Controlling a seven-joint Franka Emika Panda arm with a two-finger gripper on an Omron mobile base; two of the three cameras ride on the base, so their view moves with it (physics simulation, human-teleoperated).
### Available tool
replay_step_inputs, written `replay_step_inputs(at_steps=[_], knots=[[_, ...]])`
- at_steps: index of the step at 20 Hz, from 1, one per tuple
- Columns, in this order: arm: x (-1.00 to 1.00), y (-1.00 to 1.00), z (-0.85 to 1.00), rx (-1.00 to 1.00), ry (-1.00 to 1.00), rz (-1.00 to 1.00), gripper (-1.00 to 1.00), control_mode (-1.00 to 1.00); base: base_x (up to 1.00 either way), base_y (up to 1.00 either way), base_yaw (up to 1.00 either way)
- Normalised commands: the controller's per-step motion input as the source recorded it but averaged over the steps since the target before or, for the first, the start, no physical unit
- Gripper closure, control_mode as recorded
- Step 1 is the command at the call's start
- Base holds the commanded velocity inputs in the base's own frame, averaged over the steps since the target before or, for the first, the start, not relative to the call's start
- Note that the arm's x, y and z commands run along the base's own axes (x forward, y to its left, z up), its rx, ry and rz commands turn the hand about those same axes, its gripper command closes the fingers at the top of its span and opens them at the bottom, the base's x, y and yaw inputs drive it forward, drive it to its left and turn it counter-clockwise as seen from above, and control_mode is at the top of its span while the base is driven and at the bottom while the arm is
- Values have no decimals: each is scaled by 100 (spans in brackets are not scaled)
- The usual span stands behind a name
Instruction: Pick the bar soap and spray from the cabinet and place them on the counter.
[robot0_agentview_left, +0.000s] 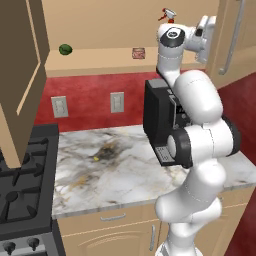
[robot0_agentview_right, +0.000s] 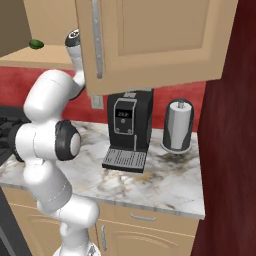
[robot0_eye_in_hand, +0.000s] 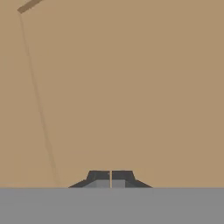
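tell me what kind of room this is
A kitchen, rendered: a marble counter beside a black gas stove, a coffee machine, and a wooden wall cabinet above.

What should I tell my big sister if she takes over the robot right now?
Gripper: shut, holding nothing, facing the bare tan inside of the cabinet.
Bar soap: lying on the cabinet shelf, left of the arm.
Spray: in the cabinet; its red nozzle shows just above the arm's wrist.
Counter: neither item is on it yet.
Done: left cabinet door is open, right one only partly, arm is up at the shelf.
Left: grab the soap and the spray, set each on the counter.
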Motion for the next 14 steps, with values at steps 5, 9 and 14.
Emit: replay_step_inputs(at_steps=[5, 9, 14], knots=[[-49, -85, 16, 5, -17, 12, 100, -100, 0, 0, 0], [-50, -79, 12, 6, -16, 16, 100, -100, 0, 0, 0], [-44, -78, 4, 3, -18, 19, 100, -100, 0, 0, 0]])
